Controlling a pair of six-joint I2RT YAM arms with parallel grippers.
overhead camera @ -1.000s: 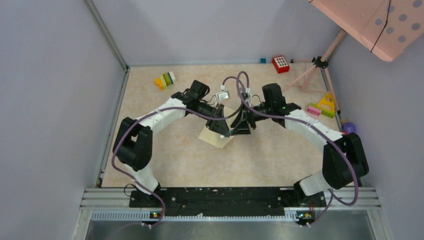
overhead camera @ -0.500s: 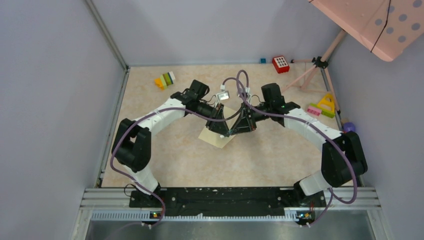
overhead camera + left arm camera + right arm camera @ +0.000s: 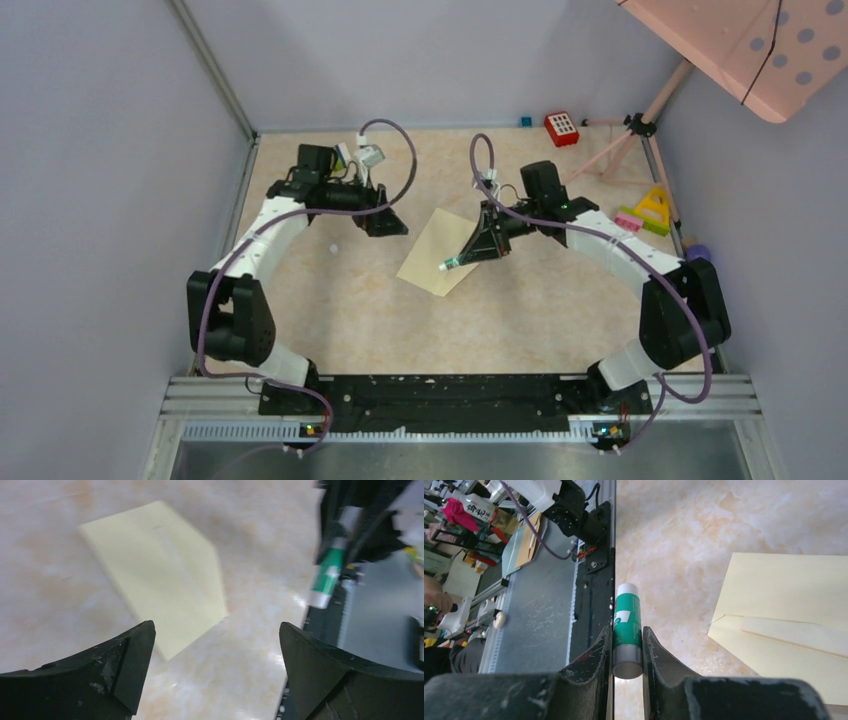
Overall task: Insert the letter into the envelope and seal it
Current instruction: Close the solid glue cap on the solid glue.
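envelope (image 3: 437,250) | pale yellow-cream paper, fold seams showing on its upper face | lying flat, turned diagonal to the worktop (image 3: 380,310) edges | near the worktop's middle

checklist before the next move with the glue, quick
1. Glue stick gripped in the right pincer: ok, clamped between both fingers.
2. Left pincer clear of the envelope: ok, open and off to one side of it.
3. Envelope lying flat on the table: ok.
4. Letter inside the envelope: cannot tell, nothing shows past its edges.
5. Glue stick cap removed: cannot tell, only a white end shows, pointing away from the pincer.
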